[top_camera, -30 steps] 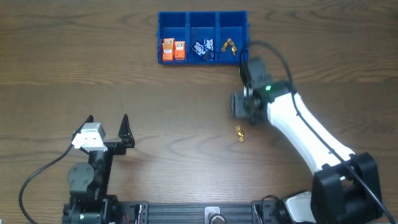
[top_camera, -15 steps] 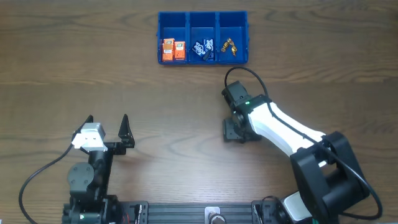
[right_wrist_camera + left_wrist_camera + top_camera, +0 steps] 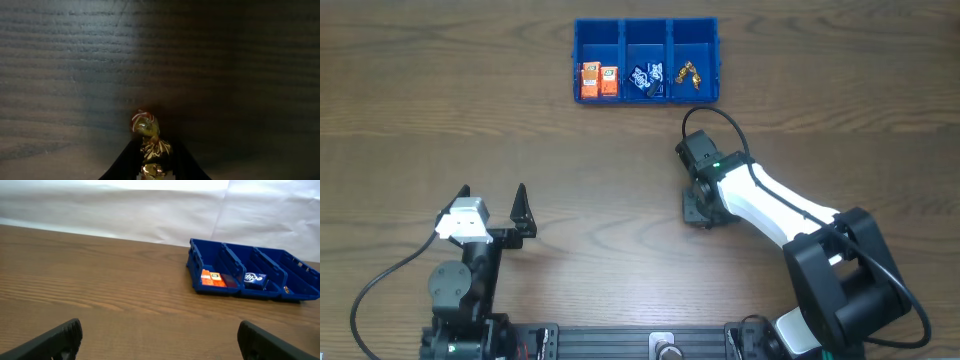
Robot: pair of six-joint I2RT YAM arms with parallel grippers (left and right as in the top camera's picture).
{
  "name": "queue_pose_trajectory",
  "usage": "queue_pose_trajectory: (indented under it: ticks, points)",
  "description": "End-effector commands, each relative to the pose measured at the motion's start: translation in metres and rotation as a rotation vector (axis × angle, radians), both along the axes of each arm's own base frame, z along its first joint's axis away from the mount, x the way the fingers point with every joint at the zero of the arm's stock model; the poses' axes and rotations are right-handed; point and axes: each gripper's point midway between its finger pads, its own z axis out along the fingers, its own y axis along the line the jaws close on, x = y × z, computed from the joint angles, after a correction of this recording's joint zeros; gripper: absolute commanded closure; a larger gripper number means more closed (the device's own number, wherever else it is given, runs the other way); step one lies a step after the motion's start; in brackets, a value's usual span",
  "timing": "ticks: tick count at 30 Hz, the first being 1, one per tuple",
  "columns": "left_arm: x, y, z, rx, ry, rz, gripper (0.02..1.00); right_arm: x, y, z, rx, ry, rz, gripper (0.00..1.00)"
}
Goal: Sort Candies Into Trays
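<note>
One blue plastic three-compartment tray (image 3: 646, 24) sits at the far edge of the brown wooden table (image 3: 470, 110). Count it off: two orange wrapped candies (image 3: 599, 81) in the left compartment, what looks like two blue wrapped candies (image 3: 646, 79) in the middle, and gold pieces (image 3: 688, 73) in the right one, too tangled to number. One gold foil-wrapped candy (image 3: 146, 128) lies on the table, well short of the tray. The right gripper (image 3: 152, 162) is down on it, fingers pinched against both sides, and from above the gripper covers it. The left gripper (image 3: 159, 328) is held up level near its base, jaws spread wide, holding nothing, its fingers cut off at the frame edge.
</note>
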Motion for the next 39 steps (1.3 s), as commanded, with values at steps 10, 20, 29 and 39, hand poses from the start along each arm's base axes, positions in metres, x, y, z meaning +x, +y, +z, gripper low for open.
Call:
queue_pose_trajectory:
  ticks: [10,20,29,39]
  points:
    - [-0.001,-0.003,-0.016,0.003,0.047,-0.018,0.020,0.192,0.002,0.228,0.025,-0.590,-0.013,0.899]
    - [-0.001,-0.003,-0.016,0.003,0.047,-0.018,0.020,0.315,0.012,0.144,-0.054,-0.612,-0.025,0.869]
    - [-0.001,-0.003,-0.016,0.003,0.047,-0.018,0.020,0.321,-0.011,0.144,-0.023,-0.605,-0.055,0.154]
    - [-0.001,-0.003,-0.016,0.003,0.047,-0.018,0.020,0.191,-0.078,0.339,-0.054,-1.028,-0.047,0.001]
